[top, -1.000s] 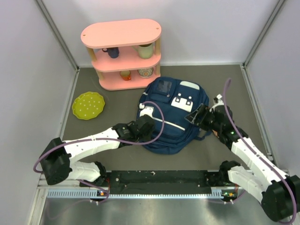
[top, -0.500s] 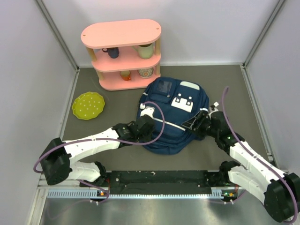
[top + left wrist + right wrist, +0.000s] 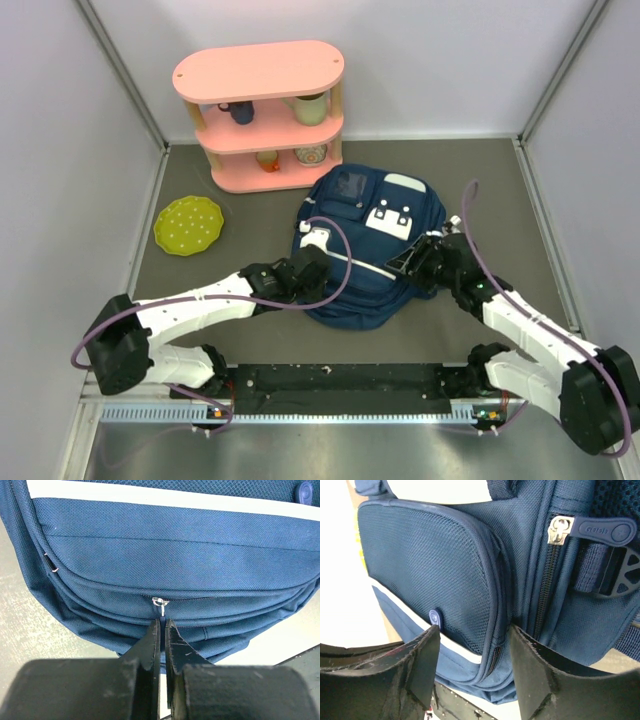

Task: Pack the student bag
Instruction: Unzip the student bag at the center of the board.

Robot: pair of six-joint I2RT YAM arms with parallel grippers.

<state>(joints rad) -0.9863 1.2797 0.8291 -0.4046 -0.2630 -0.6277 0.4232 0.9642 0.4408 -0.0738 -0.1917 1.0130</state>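
Opening the student bag looks like the step in hand, since its zips are shut and nothing can go in until one runs. The bag lies flat in the middle of the desk, just near of the pink shelf, with a green plate well apart on its left. The left gripper has its jaws clenched on the tip of the small metal zip pull at the bag's near-left edge. The right gripper has its jaws partly open and closing, standing astride the seam of the mesh pocket on the bag's right side; whether they press the cloth I cannot tell. To do this well, the right jaws should nip that seam firmly and pin the bag down. The left can then draw the pull slowly along the curve of the zip track, not away from it, so the thin tab does not slip out.
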